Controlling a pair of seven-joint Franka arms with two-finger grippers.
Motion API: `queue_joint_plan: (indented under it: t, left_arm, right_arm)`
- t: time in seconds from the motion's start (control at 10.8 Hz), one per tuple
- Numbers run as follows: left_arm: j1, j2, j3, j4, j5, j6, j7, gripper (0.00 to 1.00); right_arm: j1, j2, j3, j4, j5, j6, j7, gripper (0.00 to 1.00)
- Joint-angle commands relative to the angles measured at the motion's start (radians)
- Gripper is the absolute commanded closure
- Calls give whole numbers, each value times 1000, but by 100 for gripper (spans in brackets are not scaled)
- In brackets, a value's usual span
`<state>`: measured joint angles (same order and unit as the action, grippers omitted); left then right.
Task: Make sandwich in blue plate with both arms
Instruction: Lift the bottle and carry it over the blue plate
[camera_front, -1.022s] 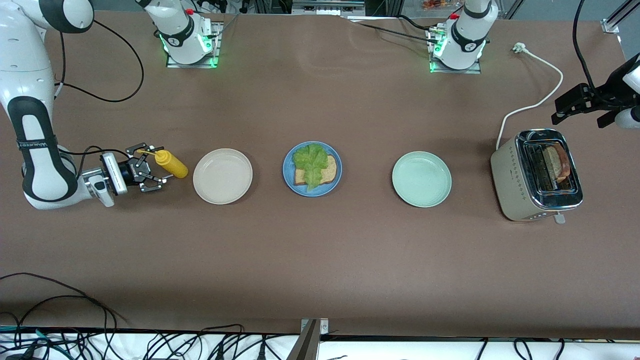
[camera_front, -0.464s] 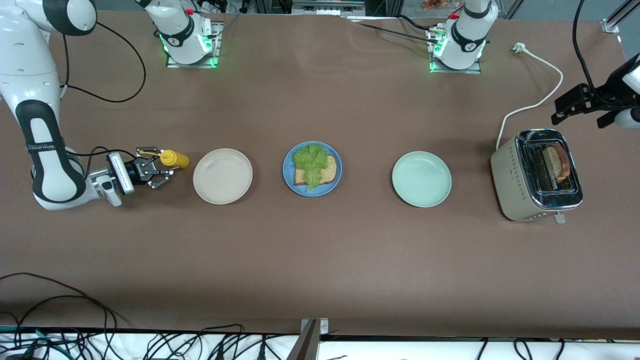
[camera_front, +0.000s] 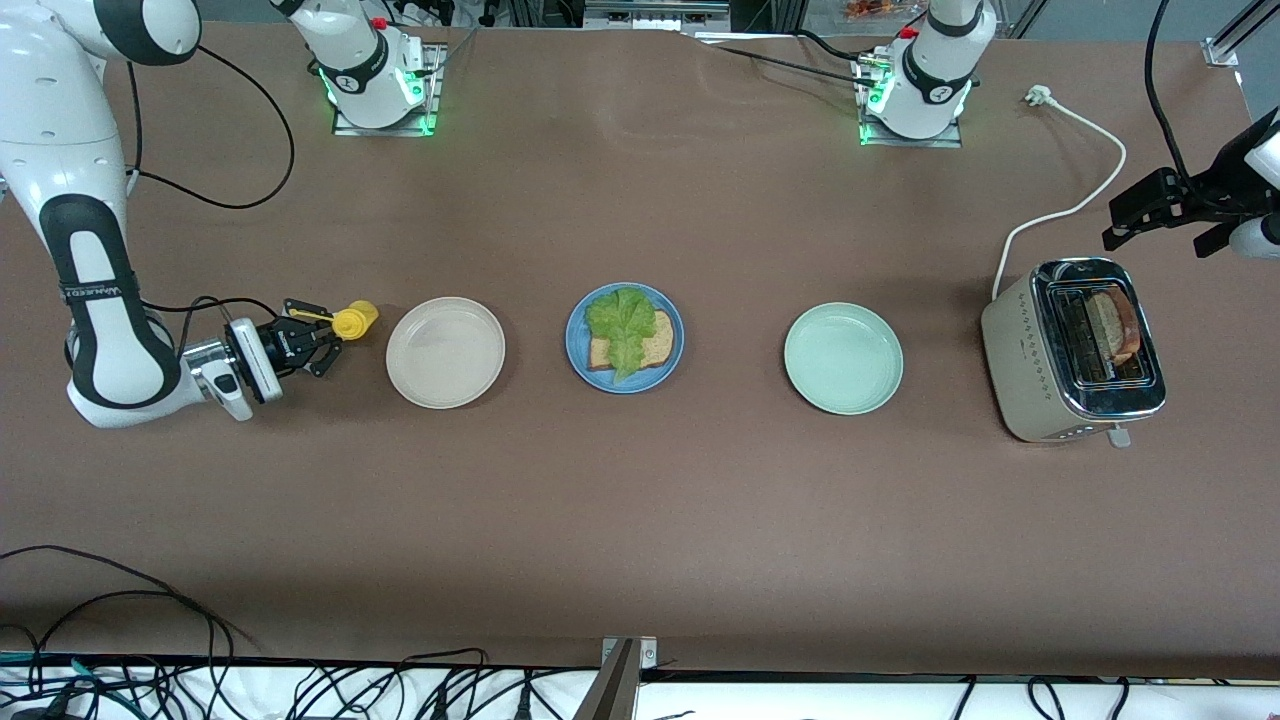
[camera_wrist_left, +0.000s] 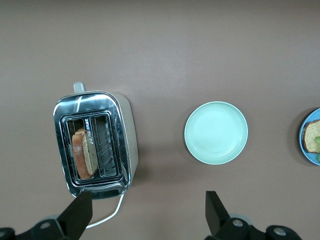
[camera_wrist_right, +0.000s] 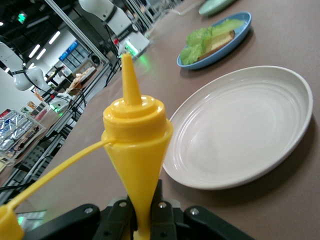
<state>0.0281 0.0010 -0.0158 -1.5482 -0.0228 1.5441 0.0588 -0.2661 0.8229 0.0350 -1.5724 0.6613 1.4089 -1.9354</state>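
right wrist view has the right gripper clamped on the yellow sauce bottle, ready for the lettuce on the blue plate. left gripper waits spread above the toaster.

The table was brown. The squeeze bottle was bright yellow. Next to it was a cream-white plate. The blue plate was a medium blue, and on it lay a brown speckled toast slice under a green lettuce leaf. Another plate was pale mint green. The toaster was beige with a shiny silver top, and it held a brown slice. The arms were white with black bands.
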Motion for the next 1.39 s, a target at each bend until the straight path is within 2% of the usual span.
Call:
queue_joint_plan:
  t: [0.0, 0.19, 0.28, 0.46, 0.56, 0.74, 1.02, 1.11, 1.3]
  left_arm:
    - [6, -13, -3, -20, -9, 14, 13, 0]
    - [4, -13, -3, -20, -9, 14, 13, 0]
    - [6, -13, -3, -20, -9, 14, 13, 0]
    - [6, -15, -3, -20, -9, 13, 12, 0]
    - [4, -16, -3, -20, -9, 13, 12, 0]
    - [4, -16, -3, -20, -9, 13, 12, 0]
    - [4, -19, -3, -20, -9, 8, 10, 0]
    - [6, -19, -3, -20, -9, 7, 12, 0]
    - [6, -19, -3, -21, -9, 7, 12, 0]
  right_arm:
    - [92, -149, -3, -12, -135, 33, 249, 88]
    - [196, -246, -3, -12, -256, 80, 405, 88]
    - [255, -295, -3, -9, -349, 115, 514, 88]
    - [362, -330, 8, 18, -467, 127, 762, 87]
    - [428, -326, 16, 58, -533, 127, 848, 87]
    - [594, -312, 14, 127, -725, 127, 1007, 87]
    - [796, -286, 14, 167, -949, 131, 1165, 87]
    - [853, -265, 14, 173, -1012, 154, 1185, 87]
    - [974, -208, 13, 187, -1202, 173, 1197, 87]
